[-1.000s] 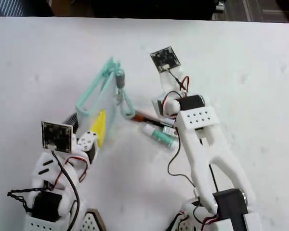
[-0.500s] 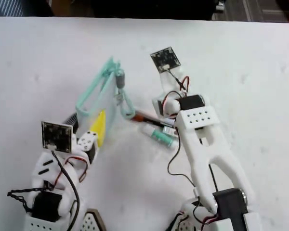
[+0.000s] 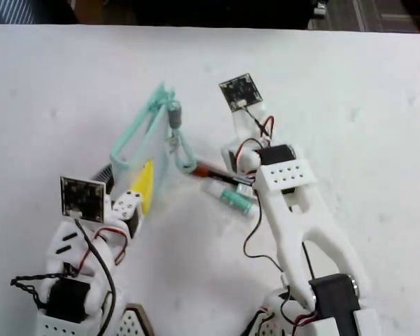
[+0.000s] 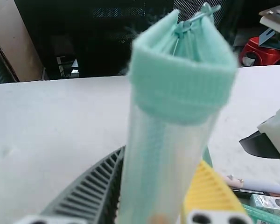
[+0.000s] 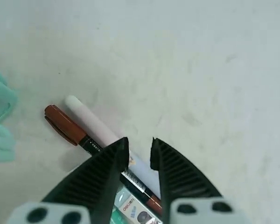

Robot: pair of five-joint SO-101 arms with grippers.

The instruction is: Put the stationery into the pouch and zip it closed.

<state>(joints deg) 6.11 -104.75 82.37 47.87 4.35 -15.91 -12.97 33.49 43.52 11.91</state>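
Under the barely parted right claw (image 5: 139,144) lie pens (image 5: 66,125); left claw (image 4: 162,161) clamps pouch (image 4: 182,84).

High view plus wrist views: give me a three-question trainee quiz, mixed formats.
1. Which end effector holds the pouch?
2. True or false: the brown-capped pen is inside the pouch.
3. The right end effector hovers over: A the white pen, B the pouch, C a notebook.
Key: 1 the left end effector; 2 false, it lies on the table; 3 A.
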